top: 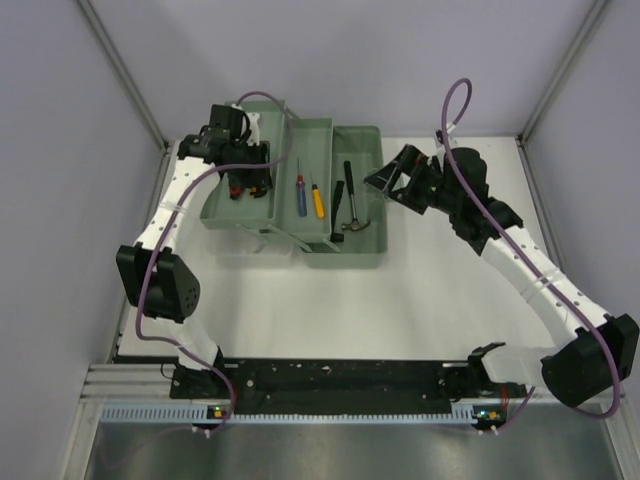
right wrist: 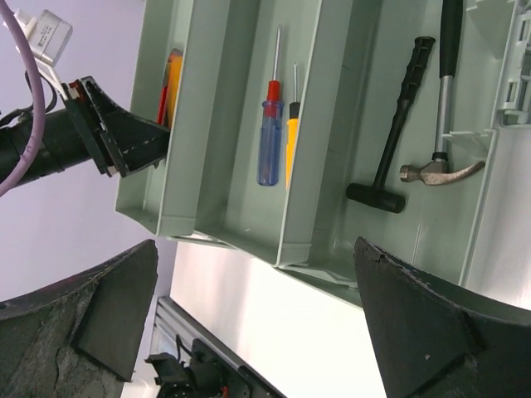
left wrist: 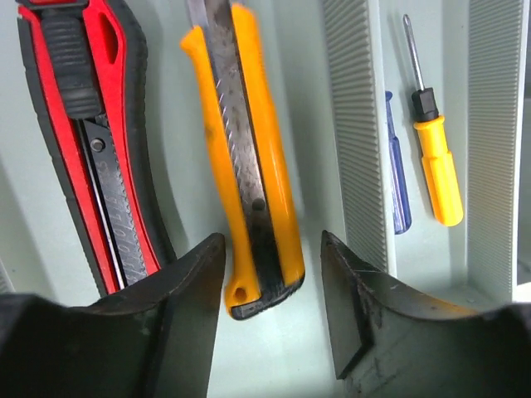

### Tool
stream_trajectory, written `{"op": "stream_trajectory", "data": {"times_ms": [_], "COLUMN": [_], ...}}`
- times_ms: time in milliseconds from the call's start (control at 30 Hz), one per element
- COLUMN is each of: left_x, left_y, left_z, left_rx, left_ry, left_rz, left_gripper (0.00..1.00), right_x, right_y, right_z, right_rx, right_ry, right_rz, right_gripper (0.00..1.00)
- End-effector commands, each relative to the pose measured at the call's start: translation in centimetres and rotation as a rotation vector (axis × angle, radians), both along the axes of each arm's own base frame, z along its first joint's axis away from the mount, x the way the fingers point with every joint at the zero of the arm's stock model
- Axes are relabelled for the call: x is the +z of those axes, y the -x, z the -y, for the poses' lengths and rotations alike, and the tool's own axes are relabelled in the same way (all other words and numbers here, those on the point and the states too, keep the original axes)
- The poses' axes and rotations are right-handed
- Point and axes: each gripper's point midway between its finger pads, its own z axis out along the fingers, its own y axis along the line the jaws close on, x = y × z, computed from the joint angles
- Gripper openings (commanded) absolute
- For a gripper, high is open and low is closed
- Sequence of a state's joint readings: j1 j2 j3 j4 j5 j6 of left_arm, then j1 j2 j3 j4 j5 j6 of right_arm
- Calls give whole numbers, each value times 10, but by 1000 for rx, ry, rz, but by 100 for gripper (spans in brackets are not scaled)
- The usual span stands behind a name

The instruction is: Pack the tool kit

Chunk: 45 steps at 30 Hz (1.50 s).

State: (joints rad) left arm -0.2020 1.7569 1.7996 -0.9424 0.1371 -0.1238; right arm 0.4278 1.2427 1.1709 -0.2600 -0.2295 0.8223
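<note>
A green toolbox stands open on the table with its stepped trays spread out. My left gripper is open over the left tray; an orange utility knife lies between its fingers, untouched, beside a red and black utility knife. A blue screwdriver and a yellow screwdriver lie in the middle tray; they also show in the right wrist view, blue and yellow. A hammer and a black tool lie in the base. My right gripper is open and empty at the box's right edge.
Grey walls and metal frame posts close in the table. A black rail runs along the near edge between the arm bases.
</note>
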Motion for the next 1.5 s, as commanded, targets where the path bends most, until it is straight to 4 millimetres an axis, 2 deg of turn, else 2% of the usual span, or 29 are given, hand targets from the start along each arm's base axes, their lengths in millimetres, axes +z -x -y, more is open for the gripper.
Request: {"op": "stream_trajectory", "data": {"times_ms": [0, 133, 267, 367, 400, 500, 567, 633, 667, 700, 833, 900, 967, 1067, 1167, 1300, 1467], "left_x": [52, 85, 121, 146, 148, 152, 143, 124, 119, 105, 40, 1, -24, -44, -65, -73, -78], "left_y": [-8, -8, -5, 0, 0, 4, 6, 3, -2, -5, -13, -16, -22, -29, -33, -37, -38], "left_z": [4, 9, -7, -37, -51, -106, -133, -156, -160, -165, -167, -166, -165, -156, -156, -151, -157], "left_rx": [11, -3, 53, 168, 236, 435, 522, 591, 589, 603, 622, 634, 607, 526, 500, 441, 415], "left_ry": [47, 85, 85, 104, 107, 141, 217, 331, 388, 424, 485, 509, 527, 585, 577, 582, 517], "left_rz": [140, 204, 295, 371, 386, 442, 444, 412, 417, 392, 230, 160, 145, 120, 79, 94, 116], "left_gripper": [59, 64, 65, 66, 66, 69, 71, 72, 72, 72, 70, 68, 65, 61, 58, 50, 39], "right_x": [5, -5, -6, -9, -12, -21, -30, -39, -43, -46, -57, -62, -67, -77, -87, -100, -116], "right_y": [0, -4, -7, -9, -10, -11, -11, -10, -9, -10, -9, -9, -10, -10, -10, -12, -18], "right_z": [6, 8, 10, 15, 17, 24, 28, 31, 31, 34, 39, 41, 43, 45, 45, 48, 50], "right_rx": [-15, -25, -38, -66, -77, -110, -127, -138, -139, -146, -159, -165, -169, -174, -176, -178, -163], "right_ry": [-12, -14, -11, -12, -10, -3, 7, 14, 20, 25, 43, 48, 56, 66, 75, 104, 169], "right_rz": [-8, -61, -73, -88, -94, -117, -141, -165, -176, -181, -211, -223, -235, -257, -281, -300, -304], "right_gripper": [96, 93, 93, 92, 92, 92, 92, 92, 92, 91, 91, 91, 91, 91, 91, 91, 91]}}
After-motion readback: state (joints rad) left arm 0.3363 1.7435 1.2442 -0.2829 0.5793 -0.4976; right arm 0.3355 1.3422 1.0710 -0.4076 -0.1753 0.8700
